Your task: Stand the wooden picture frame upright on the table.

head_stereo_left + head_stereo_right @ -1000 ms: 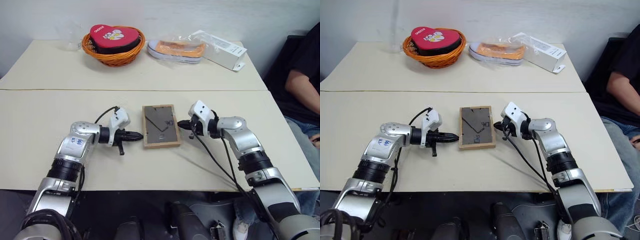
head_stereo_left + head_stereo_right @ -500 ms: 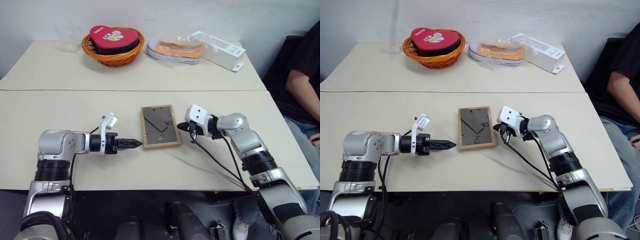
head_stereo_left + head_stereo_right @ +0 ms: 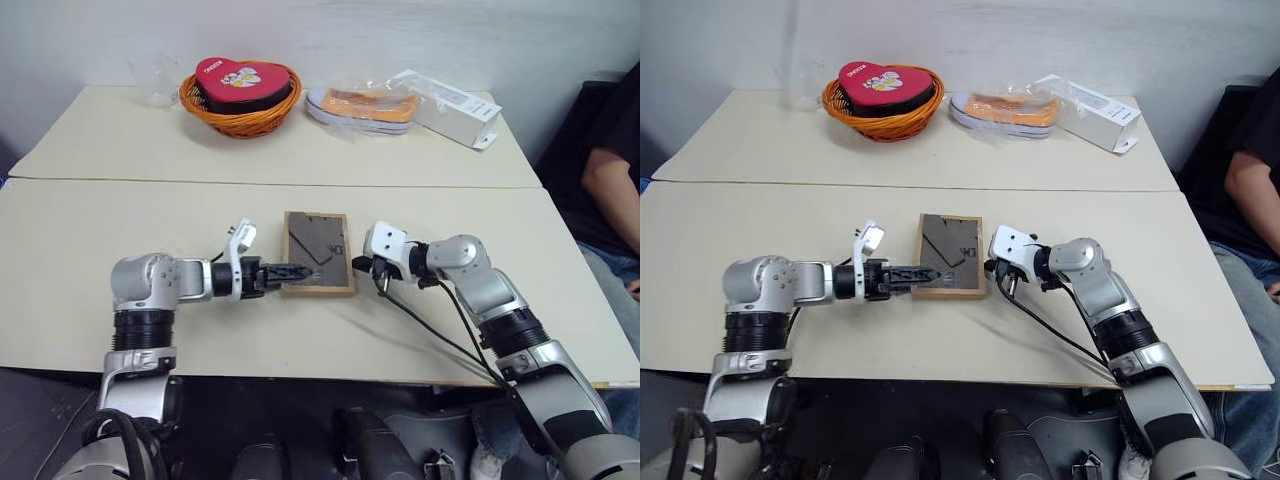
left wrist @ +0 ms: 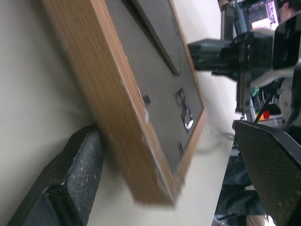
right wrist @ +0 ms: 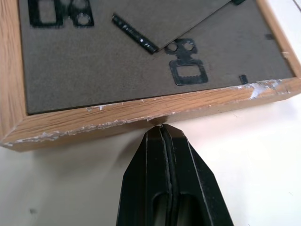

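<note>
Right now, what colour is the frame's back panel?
Dark grey-brown, inside a light wood border; the wooden picture frame shows it best in the right wrist view.

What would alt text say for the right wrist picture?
Two shut black fingers of the right gripper press their tip against the scuffed light wood edge of a picture frame lying face down, dark grey back up, on a pale cream table.

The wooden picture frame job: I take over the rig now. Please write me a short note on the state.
Left tool: open, its fingers straddling the near left corner of the wooden picture frame, not closed on it.
Right tool: shut, tip at the frame's right edge.
Frame: flat on the table, back side up, stand folded.
Done: both tools brought to the frame.
Left: grip, lift, open the stand, set it upright.
</note>
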{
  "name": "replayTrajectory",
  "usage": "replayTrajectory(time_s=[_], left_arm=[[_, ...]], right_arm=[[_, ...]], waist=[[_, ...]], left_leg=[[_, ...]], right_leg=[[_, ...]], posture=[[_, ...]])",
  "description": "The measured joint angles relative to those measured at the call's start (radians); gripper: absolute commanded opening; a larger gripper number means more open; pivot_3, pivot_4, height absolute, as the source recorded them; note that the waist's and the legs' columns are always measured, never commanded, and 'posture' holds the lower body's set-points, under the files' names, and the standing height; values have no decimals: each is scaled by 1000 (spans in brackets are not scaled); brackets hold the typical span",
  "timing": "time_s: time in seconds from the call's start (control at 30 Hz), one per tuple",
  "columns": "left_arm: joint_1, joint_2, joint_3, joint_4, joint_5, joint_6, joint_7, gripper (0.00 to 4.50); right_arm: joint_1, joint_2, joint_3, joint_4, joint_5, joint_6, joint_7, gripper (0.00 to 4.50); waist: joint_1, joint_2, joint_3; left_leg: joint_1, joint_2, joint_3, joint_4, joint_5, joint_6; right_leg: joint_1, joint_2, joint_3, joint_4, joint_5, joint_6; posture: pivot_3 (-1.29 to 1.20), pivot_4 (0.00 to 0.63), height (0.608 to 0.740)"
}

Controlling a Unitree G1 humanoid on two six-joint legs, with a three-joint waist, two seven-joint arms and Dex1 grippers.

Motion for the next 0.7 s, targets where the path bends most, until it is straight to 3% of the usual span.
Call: replayTrajectory(time_s=[0.3, 0.4, 0.47, 0.7], left_arm=[[-30, -14, 52, 69, -50, 33, 32, 1356], [-28, 18, 41, 39, -70, 50, 28, 1250], [-16, 43, 33, 10, -82, 65, 23, 1250], [54, 92, 22, -184, -147, 115, 12, 1250]], right_arm=[[30, 4, -1, -50, 9, 18, -7, 0], [45, -6, -13, -89, 32, 51, -3, 539], [61, -28, -47, -129, 64, 99, 9, 1156], [25, -124, -246, -385, 386, 560, 106, 3515]], waist=[[-6, 0, 0], [-19, 0, 0], [-21, 0, 0], [-18, 0, 1]], left_leg=[[-3, 0, 1, 0, 0, -2], [-3, 0, 1, 0, 1, -3], [-3, 0, 1, -1, 1, -3], [-4, 1, 0, -1, 1, -4]], right_leg=[[-4, 0, 0, 1, 0, 0], [-5, 0, 0, 3, 0, 0], [-6, 0, 0, 3, 0, 0], [-6, 0, 0, 3, 0, 0]], posture=[[0, 150, 740], [0, 150, 740], [0, 150, 740], [0, 150, 740]])
